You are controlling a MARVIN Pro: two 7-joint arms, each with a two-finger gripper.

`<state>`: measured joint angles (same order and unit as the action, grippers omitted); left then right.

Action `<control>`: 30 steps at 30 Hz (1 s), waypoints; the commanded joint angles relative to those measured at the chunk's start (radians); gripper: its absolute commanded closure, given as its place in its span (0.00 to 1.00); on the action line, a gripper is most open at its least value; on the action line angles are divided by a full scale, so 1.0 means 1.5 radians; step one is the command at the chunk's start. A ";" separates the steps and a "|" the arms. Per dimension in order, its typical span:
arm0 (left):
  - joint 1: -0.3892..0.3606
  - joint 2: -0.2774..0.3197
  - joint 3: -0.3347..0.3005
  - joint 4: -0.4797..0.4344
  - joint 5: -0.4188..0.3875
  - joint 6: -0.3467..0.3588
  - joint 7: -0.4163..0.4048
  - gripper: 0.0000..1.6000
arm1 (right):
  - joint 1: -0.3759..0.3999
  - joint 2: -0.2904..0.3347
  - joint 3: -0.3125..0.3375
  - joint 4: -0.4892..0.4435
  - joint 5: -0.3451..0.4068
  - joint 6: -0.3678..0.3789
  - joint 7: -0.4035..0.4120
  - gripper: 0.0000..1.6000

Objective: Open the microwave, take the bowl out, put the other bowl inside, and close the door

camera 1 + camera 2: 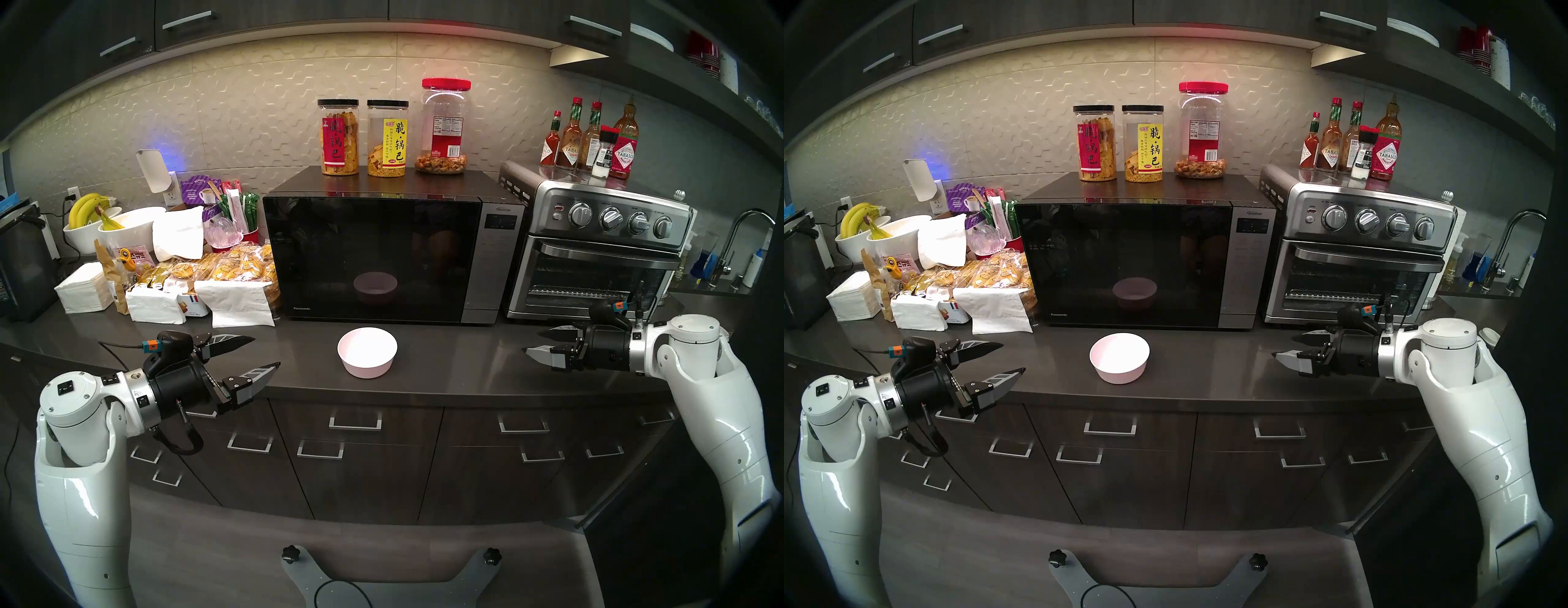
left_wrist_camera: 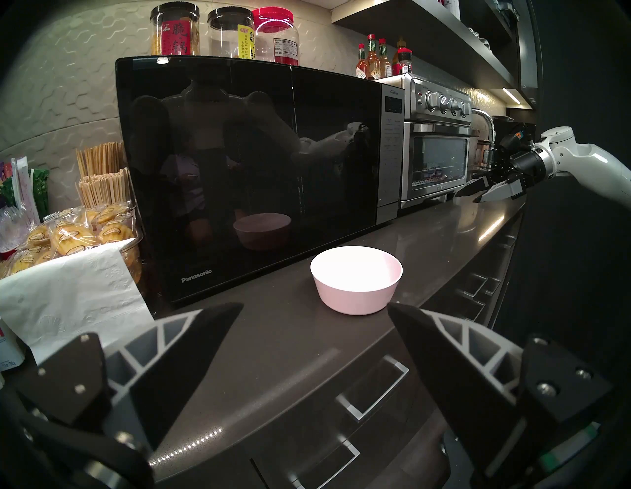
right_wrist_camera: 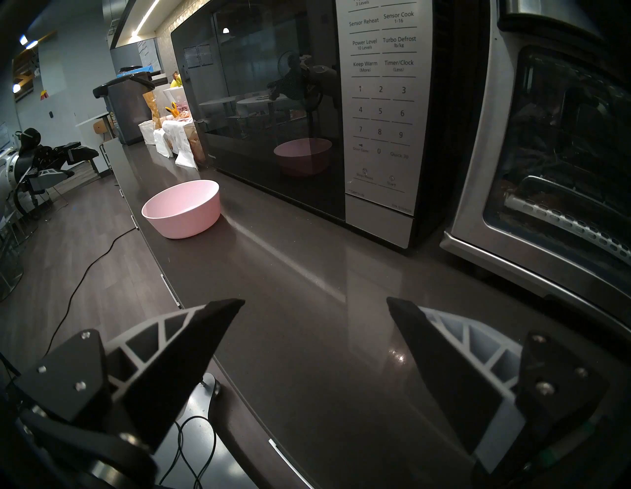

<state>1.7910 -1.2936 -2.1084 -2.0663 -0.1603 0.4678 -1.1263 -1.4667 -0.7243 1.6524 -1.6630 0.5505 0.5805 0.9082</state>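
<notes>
- The boxy black-glass Panasonic microwave (image 1: 382,259) is closed; its glossy door (image 2: 246,170) shows only a reflection of the pale pink round bowl (image 1: 367,352), which sits on the dark countertop (image 1: 458,361) just in front.
- The white bowl isn't visible — presumably inside.
- Left gripper (image 1: 263,354) and right gripper (image 1: 536,342) hover, jaws spread, empty.
- Best opening move: the right gripper presses the "Door Open" key (image 3: 360,148) squarely — the pink bowl may obstruct the door's swing.
</notes>
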 commanded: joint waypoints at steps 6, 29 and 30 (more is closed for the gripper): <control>0.000 0.000 0.000 -0.007 -0.002 0.001 -0.001 0.00 | 0.006 0.000 0.003 -0.005 0.001 0.000 0.000 0.00; 0.000 0.000 0.000 -0.007 -0.002 0.001 -0.001 0.00 | -0.035 0.028 -0.006 -0.104 -0.018 0.050 -0.002 0.00; 0.000 0.000 0.000 -0.007 -0.002 0.001 -0.001 0.00 | -0.033 0.026 -0.012 -0.109 -0.021 0.052 -0.004 0.00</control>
<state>1.7910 -1.2936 -2.1084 -2.0660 -0.1601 0.4675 -1.1263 -1.5355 -0.6936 1.6618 -1.7698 0.5380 0.6300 0.9216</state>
